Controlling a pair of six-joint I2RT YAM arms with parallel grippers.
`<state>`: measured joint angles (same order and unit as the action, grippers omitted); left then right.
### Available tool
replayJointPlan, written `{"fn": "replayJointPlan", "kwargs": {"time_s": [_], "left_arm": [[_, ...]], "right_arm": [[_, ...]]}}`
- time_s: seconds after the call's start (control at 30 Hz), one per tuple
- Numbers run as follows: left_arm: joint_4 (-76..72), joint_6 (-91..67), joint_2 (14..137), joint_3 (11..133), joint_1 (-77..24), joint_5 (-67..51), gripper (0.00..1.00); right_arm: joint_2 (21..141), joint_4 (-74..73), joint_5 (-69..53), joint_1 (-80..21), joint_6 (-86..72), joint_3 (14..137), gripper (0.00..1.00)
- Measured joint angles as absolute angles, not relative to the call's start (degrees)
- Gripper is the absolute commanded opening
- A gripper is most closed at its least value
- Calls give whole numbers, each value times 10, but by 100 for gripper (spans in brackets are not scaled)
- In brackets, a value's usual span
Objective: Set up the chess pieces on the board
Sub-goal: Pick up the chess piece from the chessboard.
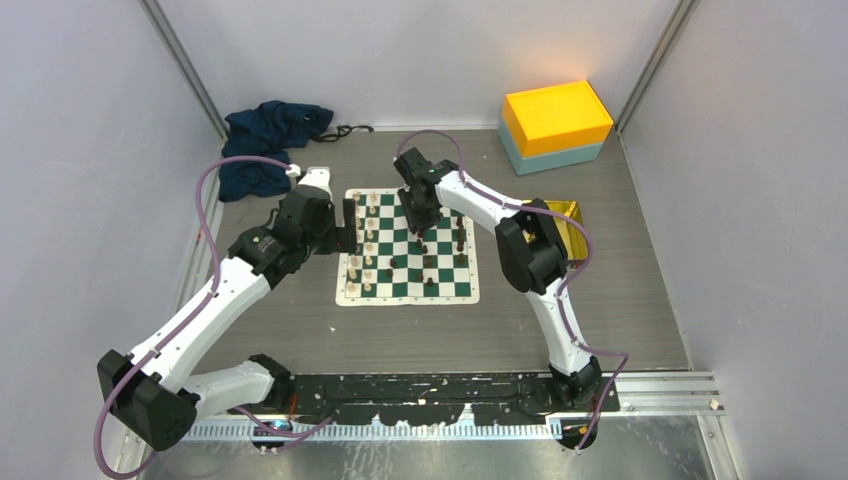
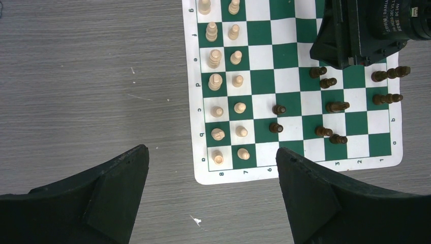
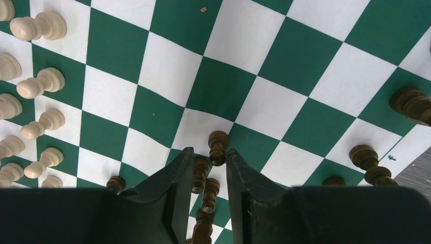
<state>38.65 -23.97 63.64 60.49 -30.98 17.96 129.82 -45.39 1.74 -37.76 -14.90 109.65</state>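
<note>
Top external, navy cloth (image 1: 265, 145) beyond board (image 1: 400, 299), orange-teal box (image 1: 555, 125), gold tray (image 1: 562, 211)

The overhead camera is looking down on the whole table (image 1: 300, 335), while both wrist cameras are facing the board (image 2: 300, 172), the right far closer

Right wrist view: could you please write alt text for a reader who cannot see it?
The right gripper hangs low over the board, its fingers narrowly apart, dark chess pieces showing between them; whether it grips one is unclear. Cream chess pieces line the left edge.
</note>
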Motion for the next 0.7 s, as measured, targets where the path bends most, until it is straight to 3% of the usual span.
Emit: {"fn": "replayJointPlan", "kwargs": {"time_s": [0.17,0.47,0.7], "left_arm": [[387,-240,636,605,-310,180,96],[387,-240,636,605,-310,180,96],[387,-240,636,605,-310,180,96]], "right_arm": [[1303,-453,15,-375,-150,1096,31],[1306,-450,14,-372,-153,1096,7],[1306,-450,20,-371,-153,1096,3]]}}
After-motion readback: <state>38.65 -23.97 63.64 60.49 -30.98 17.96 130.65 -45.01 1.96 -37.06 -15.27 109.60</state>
